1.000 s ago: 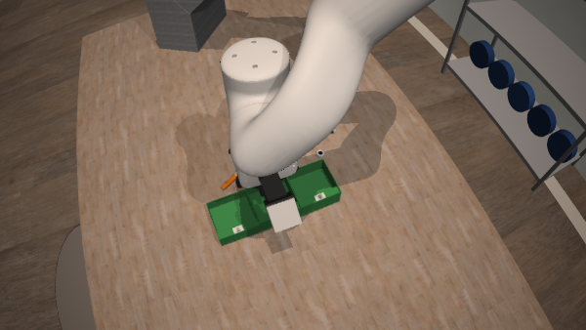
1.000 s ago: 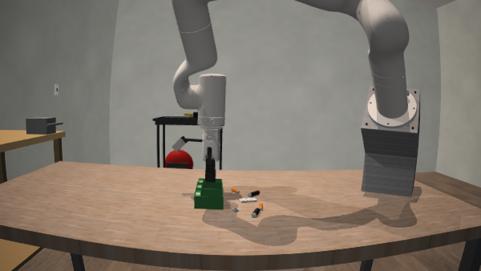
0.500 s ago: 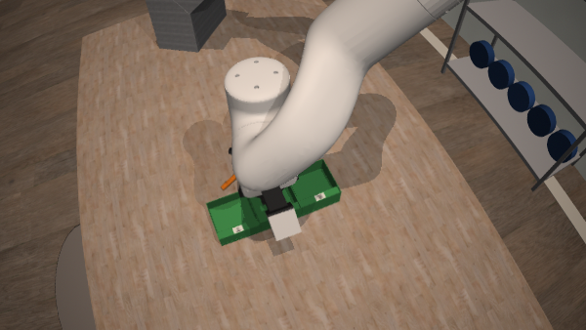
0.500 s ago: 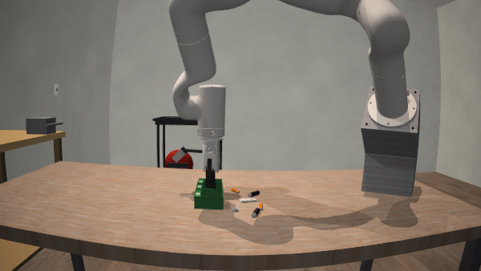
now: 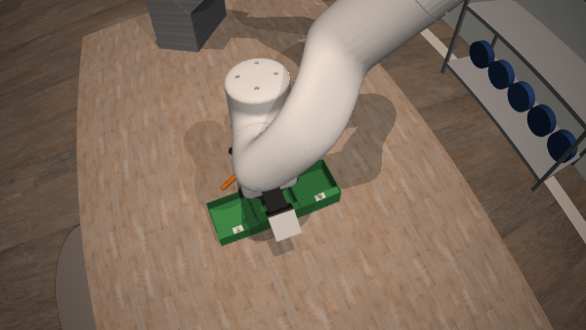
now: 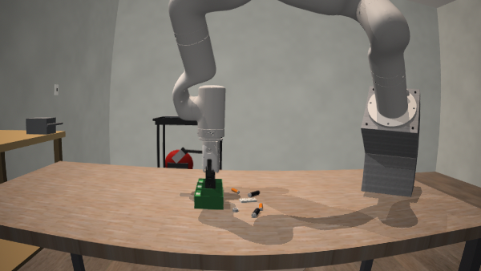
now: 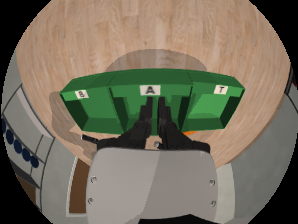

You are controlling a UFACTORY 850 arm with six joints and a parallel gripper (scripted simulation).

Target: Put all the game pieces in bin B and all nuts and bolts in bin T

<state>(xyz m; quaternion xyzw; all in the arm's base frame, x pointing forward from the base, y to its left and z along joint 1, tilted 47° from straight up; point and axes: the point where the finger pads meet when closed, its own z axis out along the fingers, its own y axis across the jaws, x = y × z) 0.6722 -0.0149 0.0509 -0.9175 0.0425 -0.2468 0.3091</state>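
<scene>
A green row of three bins stands on the table; it also shows in the exterior view [image 6: 208,194] and the wrist view [image 7: 152,99]. Each bin carries a small white label; the right one in the wrist view [image 7: 220,90] looks like a T, the middle one like an A, and the left one like a B. My gripper [image 7: 155,104] [image 6: 209,184] is slightly open with nothing visible between its fingers. It points straight down over the middle bin, its tips at the bin's rim. Small things lie beside the bins: a white flat piece [image 6: 248,200] and a small grey nut [image 6: 235,208].
Three orange-and-black sticks lie near the bins [image 6: 235,191], [image 6: 253,194], [image 6: 256,211]; one shows in the top view [image 5: 228,184]. The arm's grey base block [image 6: 389,160] stands at the table's right end in the exterior view. The arm hides the table behind the bins.
</scene>
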